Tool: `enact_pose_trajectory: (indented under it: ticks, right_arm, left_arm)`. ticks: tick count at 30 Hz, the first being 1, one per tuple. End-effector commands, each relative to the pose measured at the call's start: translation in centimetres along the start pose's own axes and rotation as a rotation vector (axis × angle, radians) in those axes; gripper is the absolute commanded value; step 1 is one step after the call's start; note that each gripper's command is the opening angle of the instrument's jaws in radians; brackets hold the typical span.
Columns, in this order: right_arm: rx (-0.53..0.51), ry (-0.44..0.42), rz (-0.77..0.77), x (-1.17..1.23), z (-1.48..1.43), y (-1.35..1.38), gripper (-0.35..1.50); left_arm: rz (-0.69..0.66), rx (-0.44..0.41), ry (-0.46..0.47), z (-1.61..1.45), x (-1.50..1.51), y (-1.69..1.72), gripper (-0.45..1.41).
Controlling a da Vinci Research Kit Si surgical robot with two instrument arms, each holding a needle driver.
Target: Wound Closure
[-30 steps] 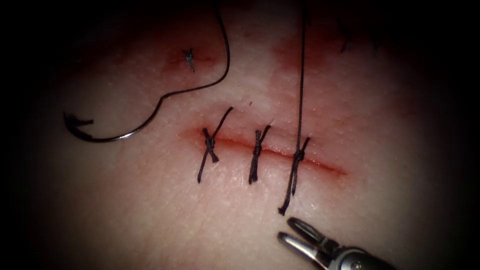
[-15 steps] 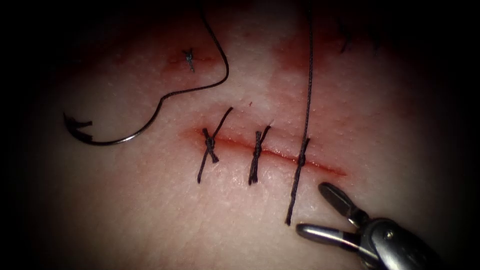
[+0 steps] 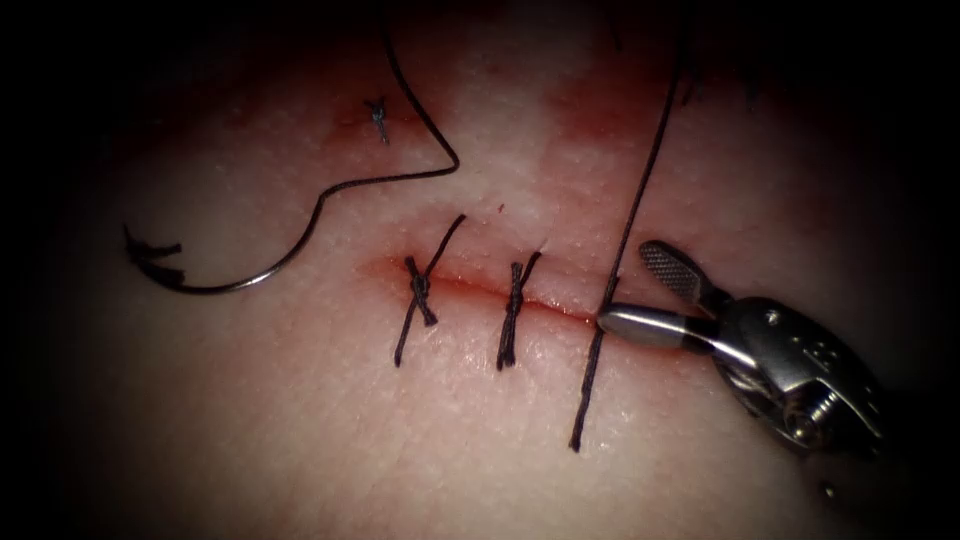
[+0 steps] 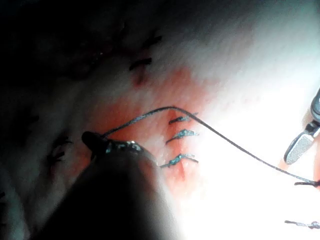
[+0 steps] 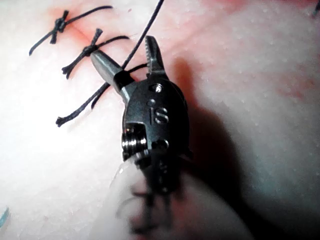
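The right tool (image 3: 625,290) has come up from the tissue's (image 3: 300,430) near edge to the third knot on the cut (image 3: 560,312), jaws apart around the slack thread (image 3: 640,190); the left tool (image 4: 92,141) grips that thread. The needle (image 3: 215,283) lies free left of the cut.

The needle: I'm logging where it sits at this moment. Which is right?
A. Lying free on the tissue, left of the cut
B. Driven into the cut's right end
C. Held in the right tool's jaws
A: the needle lies loose on the tissue, away from the open right tool.
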Motion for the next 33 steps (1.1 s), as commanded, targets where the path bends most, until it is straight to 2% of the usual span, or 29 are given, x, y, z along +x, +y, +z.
enact_pose_trajectory:
  ticks: [1, 10, 20, 33]
  right_arm:
    - [0.008, -0.002, 0.007, -0.08, 0.17, 0.01, 1.23]
    - [0.024, -0.023, 0.007, -0.12, 0.43, -0.05, 1.21]
    - [0.033, -0.023, 0.016, -0.06, 0.68, -0.06, 1.18]
    - [0.046, -0.024, 0.013, -0.03, 0.85, -0.08, 1.13]
  left_arm:
    - [-0.005, 0.015, 0.002, 0.00, 0.05, -0.05, -0.45]
    - [0.004, 0.021, -0.003, -0.14, 0.18, -0.12, -0.45]
    - [0.006, 0.026, 0.002, -0.23, 0.22, -0.10, -0.45]
    - [0.007, 0.034, 0.008, -0.38, 0.41, -0.14, -0.45]
